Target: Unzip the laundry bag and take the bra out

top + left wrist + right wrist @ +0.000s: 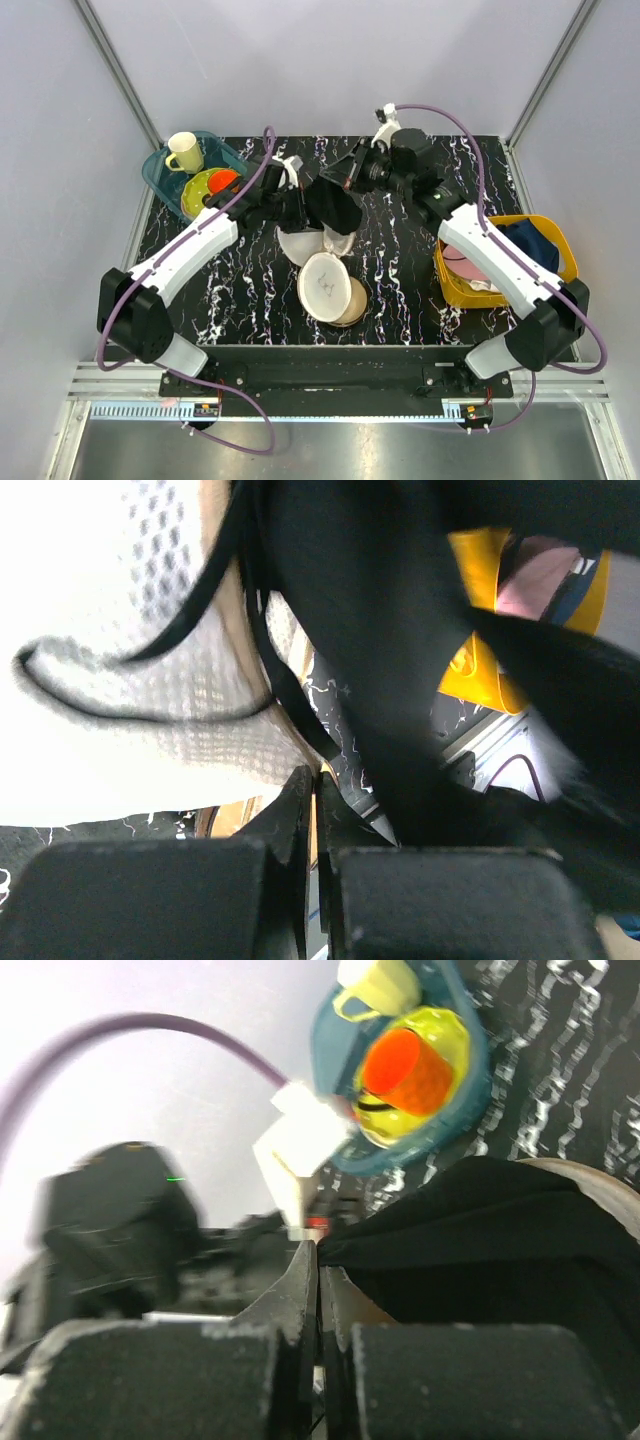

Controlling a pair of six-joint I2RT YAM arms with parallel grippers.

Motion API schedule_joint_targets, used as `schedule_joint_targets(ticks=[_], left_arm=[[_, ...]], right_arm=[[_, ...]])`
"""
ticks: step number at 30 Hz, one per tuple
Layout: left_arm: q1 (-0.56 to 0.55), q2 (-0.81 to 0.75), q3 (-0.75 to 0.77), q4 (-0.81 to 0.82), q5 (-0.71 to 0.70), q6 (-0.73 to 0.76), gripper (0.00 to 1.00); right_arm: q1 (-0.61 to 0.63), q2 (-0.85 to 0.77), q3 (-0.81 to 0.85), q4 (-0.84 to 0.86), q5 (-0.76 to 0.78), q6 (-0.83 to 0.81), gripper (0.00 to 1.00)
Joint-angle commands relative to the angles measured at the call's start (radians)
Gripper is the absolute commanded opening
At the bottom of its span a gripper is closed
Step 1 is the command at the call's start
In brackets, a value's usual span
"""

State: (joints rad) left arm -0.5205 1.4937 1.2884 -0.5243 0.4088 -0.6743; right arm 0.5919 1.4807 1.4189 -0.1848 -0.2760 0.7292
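Nearest the arm bases, on the black marbled worktop [400,300], the round cream lid [322,282] of the laundry bag [300,245] is facing upward, its small dark drawing showing. It is lying over a bronze bowl [357,303], whose rim is peeking out at the lid's right side.

Just beyond the lid, the bag's white mesh wall is rising toward the two tools, and the black bra is spreading out above the mesh. The left tool [312,780] is sitting closed, its fingers pressed together. The dark-edged mesh is hanging right at its tips, but I cannot tell whether any of it is being pinched. The right tool [318,1250] is also closed, and the edge of the black bra is running straight into its fingertips, so it is gripping the bra there.

At the right side of the worktop, a yellow basket [452,290] is holding a dark blue cloth [530,240] and a pink soft piece [457,262].

Farthest away, at the left rear corner, a teal tray [160,175] is carrying a pale yellow cup [184,152], a lime-yellow dish [200,192] and an orange cup [222,180].
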Motion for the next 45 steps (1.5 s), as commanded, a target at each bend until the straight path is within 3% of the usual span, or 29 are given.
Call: schedule_joint_targets(ticks=[1, 7, 12, 20, 27, 34, 38, 45], left_arm=[[0.007, 0.036, 0.029, 0.006, -0.022, -0.011, 0.00], [0.010, 0.097, 0.031, 0.015, -0.027, -0.011, 0.00], [0.017, 0.093, -0.001, 0.038, -0.030, -0.019, 0.00], [0.059, 0.051, 0.000, 0.032, -0.011, -0.013, 0.00], [0.056, -0.004, 0.100, -0.062, -0.108, 0.039, 0.00], [0.057, -0.026, 0.244, -0.091, -0.111, 0.058, 0.00], [0.056, -0.001, 0.362, -0.124, -0.209, 0.079, 0.00], [0.057, 0.033, 0.462, -0.140, -0.191, 0.096, 0.00]], right_arm=[[0.000, -0.109, 0.123, 0.108, -0.077, 0.027, 0.00], [0.000, -0.191, 0.146, 0.088, -0.056, -0.011, 0.00], [-0.021, -0.278, 0.190, -0.054, 0.150, -0.152, 0.00], [-0.331, -0.385, 0.086, -0.258, 0.234, -0.194, 0.00], [-0.434, -0.511, -0.049, -0.421, 0.451, -0.229, 0.00], [-0.487, -0.615, -0.110, -0.597, 0.690, -0.277, 0.00], [-0.529, -0.605, -0.123, -0.639, 0.698, -0.280, 0.00], [-0.694, -0.540, -0.146, -0.647, 0.607, -0.264, 0.00]])
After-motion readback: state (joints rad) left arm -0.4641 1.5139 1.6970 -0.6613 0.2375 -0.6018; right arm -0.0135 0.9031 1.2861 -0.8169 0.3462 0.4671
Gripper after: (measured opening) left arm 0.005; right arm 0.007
